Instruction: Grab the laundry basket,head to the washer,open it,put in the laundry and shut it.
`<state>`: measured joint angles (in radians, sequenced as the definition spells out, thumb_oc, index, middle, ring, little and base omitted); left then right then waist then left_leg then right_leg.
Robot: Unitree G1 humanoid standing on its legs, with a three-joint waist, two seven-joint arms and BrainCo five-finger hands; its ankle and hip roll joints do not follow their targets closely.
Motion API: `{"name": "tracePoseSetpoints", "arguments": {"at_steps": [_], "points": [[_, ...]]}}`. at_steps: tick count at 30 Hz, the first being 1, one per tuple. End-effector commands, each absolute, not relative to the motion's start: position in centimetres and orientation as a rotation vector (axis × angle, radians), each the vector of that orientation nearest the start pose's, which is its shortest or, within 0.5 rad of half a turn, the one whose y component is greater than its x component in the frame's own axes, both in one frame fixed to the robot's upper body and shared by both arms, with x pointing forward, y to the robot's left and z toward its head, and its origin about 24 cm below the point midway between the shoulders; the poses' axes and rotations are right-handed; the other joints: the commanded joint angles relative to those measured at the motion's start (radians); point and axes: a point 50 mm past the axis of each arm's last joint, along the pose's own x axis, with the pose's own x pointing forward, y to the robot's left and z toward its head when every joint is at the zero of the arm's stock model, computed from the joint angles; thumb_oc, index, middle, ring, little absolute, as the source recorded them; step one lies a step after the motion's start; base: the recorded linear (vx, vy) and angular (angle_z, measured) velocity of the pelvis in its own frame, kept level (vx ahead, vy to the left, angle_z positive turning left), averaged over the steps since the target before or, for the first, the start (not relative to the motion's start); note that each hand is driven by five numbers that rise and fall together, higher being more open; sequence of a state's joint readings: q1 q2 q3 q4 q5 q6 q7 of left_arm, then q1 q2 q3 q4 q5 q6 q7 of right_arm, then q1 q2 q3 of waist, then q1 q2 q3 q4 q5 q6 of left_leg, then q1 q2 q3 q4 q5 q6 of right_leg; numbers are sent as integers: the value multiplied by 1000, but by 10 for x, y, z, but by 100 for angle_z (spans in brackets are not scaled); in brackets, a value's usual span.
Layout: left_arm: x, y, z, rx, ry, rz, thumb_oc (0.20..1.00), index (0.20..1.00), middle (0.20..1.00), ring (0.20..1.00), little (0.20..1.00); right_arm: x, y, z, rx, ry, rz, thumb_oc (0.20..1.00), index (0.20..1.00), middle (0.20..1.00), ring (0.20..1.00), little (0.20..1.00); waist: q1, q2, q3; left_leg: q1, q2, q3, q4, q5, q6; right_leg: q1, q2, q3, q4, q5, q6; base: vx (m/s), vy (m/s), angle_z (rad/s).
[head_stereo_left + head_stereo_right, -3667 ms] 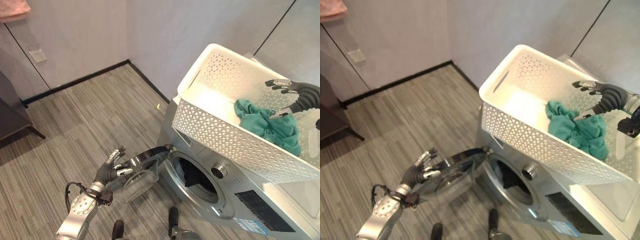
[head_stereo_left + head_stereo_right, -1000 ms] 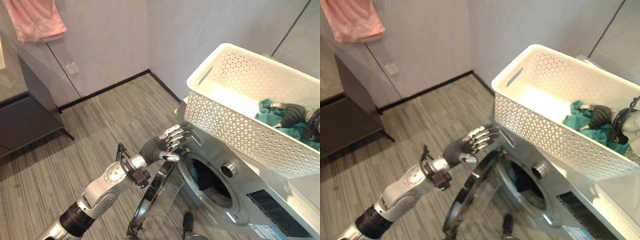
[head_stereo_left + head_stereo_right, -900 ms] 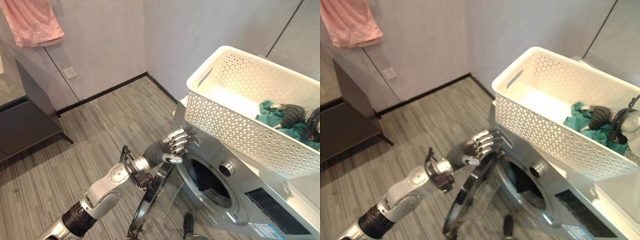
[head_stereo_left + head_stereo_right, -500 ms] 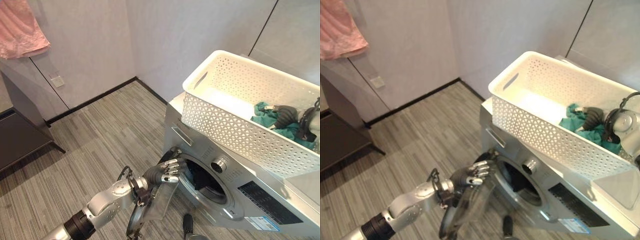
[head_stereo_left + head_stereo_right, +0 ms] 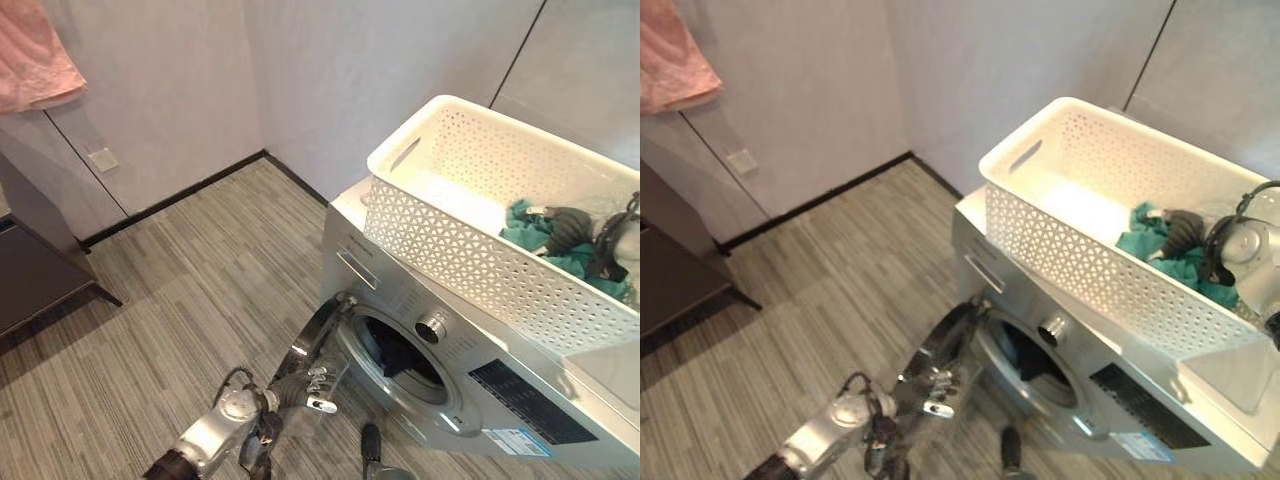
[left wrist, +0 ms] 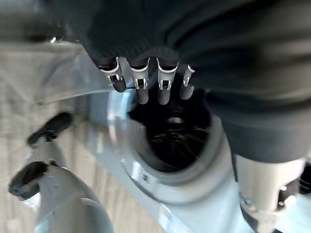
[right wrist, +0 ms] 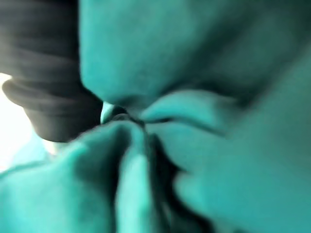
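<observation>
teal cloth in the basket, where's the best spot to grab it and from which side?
Take the teal cloth at its bunched top folds, coming straight down through the white basket's open top. It lies crumpled at the end of the basket farthest from the washer door, and the perforated walls block any side approach. The right hand is already down in that heap, its fingers buried in the cloth.

- Left eye view and right eye view: both look steeply down from above and in front of the washer, sharing its open door, the basket on top, and the floor.
- Left wrist view: very close, facing the washer's drum opening.
- Right wrist view: pressed against teal cloth inside the basket.
</observation>
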<state>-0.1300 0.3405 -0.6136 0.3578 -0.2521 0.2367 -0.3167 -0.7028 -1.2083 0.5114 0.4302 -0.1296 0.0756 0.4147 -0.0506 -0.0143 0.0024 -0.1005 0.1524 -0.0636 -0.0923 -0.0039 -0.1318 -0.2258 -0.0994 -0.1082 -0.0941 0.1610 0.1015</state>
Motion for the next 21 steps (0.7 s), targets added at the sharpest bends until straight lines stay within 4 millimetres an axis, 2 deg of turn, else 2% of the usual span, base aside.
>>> {"name": "tracePoseSetpoints", "arguments": {"at_steps": [1, 3, 4, 5, 8, 10, 13, 14, 16, 17, 18, 21], "points": [[257, 97, -28, 321, 473, -730, 1000, 1000, 1000, 1000, 1000, 326, -324, 185, -1292, 309, 168, 909, 909, 909, 909, 909, 2, -7, 69, 39, -15, 44, 5, -38, 57, 38, -38, 20, 7, -127, 63, -54, -16, 12], [267, 90, -27, 355, 452, -702, 1000, 1000, 1000, 1000, 1000, 326, -323, 186, -1281, 294, 162, 903, 903, 903, 903, 903, -5, -15, 71, 23, -16, 45, 5, -32, 55, 26, -38, 19, 7, -123, 63, -66, -15, 6], [285, 84, -26, 413, 415, -622, 1000, 1000, 1000, 1000, 1000, 327, -318, 187, -1278, 269, 166, 903, 903, 903, 903, 903, -11, -26, 76, 10, -16, 47, 5, -24, 51, 15, -38, 19, 7, -121, 63, -79, -17, 0], [290, 82, -29, 424, 435, -589, 1000, 1000, 1000, 1000, 1000, 329, -315, 188, -1276, 251, 174, 900, 900, 900, 900, 900, -16, -30, 77, 5, -16, 48, 5, -22, 50, 11, -38, 19, 7, -120, 63, -78, -22, 1], [316, 86, -22, 497, 414, -451, 1000, 1000, 1000, 1000, 1000, 334, -299, 189, -1275, 195, 222, 909, 909, 909, 909, 909, -34, -34, 86, -10, -15, 49, 5, -16, 44, -2, -35, 18, 7, -114, 61, -43, -12, -2], [321, 85, -14, 447, 385, -426, 1000, 1000, 1000, 1000, 1000, 333, -297, 193, -1278, 179, 233, 915, 915, 915, 915, 915, -38, -32, 91, -13, -15, 51, 5, -15, 43, -3, -35, 16, 7, -113, 62, -16, 1, -1], [319, 83, -4, 389, 328, -464, 1000, 1000, 1000, 1000, 1000, 331, -302, 192, -1285, 194, 229, 903, 903, 903, 903, 903, -34, -27, 94, -10, -13, 51, 5, -17, 43, 3, -35, 12, 7, -115, 62, 0, 0, 0], [314, 83, 11, 309, 253, -505, 1000, 1000, 1000, 1000, 1000, 327, -310, 192, -1291, 224, 217, 896, 896, 896, 896, 896, -25, -23, 95, -5, -11, 51, 5, -16, 43, 12, -35, 9, 7, -118, 62, 36, 19, 3], [308, 89, 17, 277, 222, -522, 1000, 1000, 1000, 1000, 1000, 325, -314, 191, -1290, 240, 211, 896, 896, 896, 896, 896, -19, -21, 93, -1, -10, 50, 5, -17, 43, 18, -35, 8, 7, -119, 62, 39, 21, 1], [298, 104, 23, 254, 189, -534, 1000, 1000, 1000, 1000, 1000, 322, -321, 191, -1293, 269, 206, 896, 896, 896, 896, 896, -7, -18, 90, 4, -9, 47, 5, -18, 44, 25, -37, 4, 7, -122, 62, 25, 14, 3], [297, 105, 23, 255, 191, -534, 1000, 1000, 1000, 1000, 1000, 322, -321, 190, -1292, 269, 208, 900, 900, 900, 900, 900, -7, -19, 89, 4, -9, 47, 5, -18, 44, 25, -37, 4, 7, -123, 62, 42, 21, 5], [278, 125, 28, 225, 161, -552, 1000, 1000, 1000, 1000, 1000, 316, -329, 190, -1301, 303, 213, 903, 903, 903, 903, 903, 10, -19, 81, 11, -9, 41, 5, -21, 44, 36, -39, -3, 7, -127, 64, 38, 17, 5]]}}
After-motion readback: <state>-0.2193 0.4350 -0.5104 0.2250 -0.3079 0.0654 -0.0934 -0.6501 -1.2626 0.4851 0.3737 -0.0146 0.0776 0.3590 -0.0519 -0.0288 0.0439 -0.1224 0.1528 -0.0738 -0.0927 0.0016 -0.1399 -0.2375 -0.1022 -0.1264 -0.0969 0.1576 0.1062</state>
